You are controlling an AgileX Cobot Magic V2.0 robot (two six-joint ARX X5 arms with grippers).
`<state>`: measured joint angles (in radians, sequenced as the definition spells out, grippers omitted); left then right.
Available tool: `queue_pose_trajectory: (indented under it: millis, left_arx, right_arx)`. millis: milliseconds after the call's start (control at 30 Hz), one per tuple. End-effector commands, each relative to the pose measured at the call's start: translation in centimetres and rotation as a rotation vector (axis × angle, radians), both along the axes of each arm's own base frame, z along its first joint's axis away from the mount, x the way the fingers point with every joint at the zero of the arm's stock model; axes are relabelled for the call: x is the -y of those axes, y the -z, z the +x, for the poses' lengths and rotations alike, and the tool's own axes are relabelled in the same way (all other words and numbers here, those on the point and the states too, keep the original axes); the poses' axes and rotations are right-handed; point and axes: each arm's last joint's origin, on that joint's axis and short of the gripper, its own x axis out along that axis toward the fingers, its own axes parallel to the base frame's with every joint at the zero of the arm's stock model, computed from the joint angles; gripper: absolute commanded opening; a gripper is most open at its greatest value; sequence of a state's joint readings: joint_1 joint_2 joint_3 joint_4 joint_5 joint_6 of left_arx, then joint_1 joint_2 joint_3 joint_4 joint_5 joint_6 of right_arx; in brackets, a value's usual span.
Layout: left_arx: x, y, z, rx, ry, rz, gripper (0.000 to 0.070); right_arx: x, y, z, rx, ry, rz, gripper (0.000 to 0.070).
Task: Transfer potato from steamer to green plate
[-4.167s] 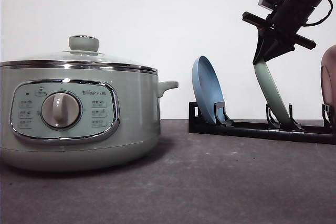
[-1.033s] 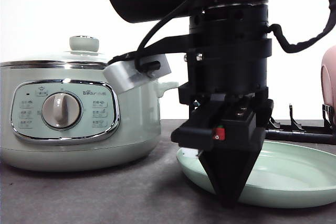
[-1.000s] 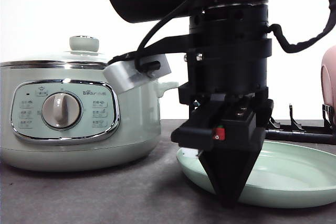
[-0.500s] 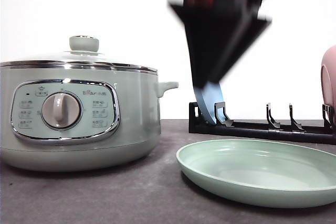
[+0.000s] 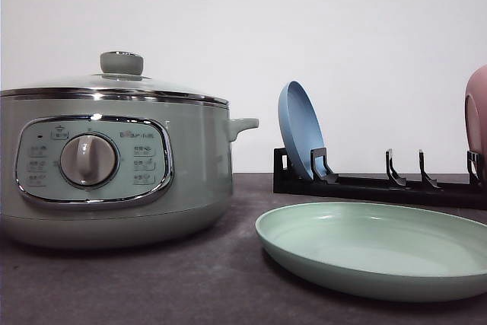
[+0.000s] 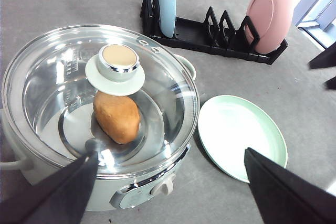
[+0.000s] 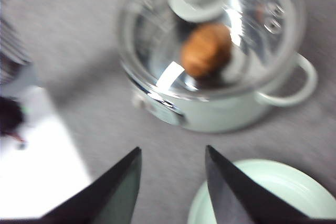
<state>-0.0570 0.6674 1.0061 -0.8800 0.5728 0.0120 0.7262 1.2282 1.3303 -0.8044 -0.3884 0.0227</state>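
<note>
On the large, round, pale sage-green electric steamer we can just make out a small brand word to the right above the central dial of its chrome-framed control panel; it seems to read "Bear". The button labels around the dial are too small for us to read.

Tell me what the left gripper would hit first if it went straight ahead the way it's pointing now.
Most likely the steamer's glass lid, still on the steamer. The open left gripper aims near the lid's front edge, with the potato beneath the glass. Depth is unclear; it could instead catch the chrome rim.
</note>
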Motion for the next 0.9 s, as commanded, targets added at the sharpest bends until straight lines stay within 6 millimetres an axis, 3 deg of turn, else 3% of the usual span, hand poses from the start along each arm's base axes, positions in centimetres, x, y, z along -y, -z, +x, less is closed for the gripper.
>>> queue_pose_trajectory:
  millis: [0,667,867]
  left_arx:
    - [0.0,-0.6,0.0,0.025,0.005,-0.001,0.0572]
    - [0.0,-0.7,0.0,0.024,-0.001,-0.005,0.0572]
    - [0.0,-1.3,1.4,0.002,-0.044,-0.022,0.0576]
  right_arx:
    - [-0.3,-0.5,0.1,-0.018,-0.067,0.049,0.0238]
    - [-0.2,-0.5,0.0,-0.056,-0.122,0.087,0.0238]
    - [-0.2,-0.5,0.0,-0.056,-0.121,0.087,0.0238]
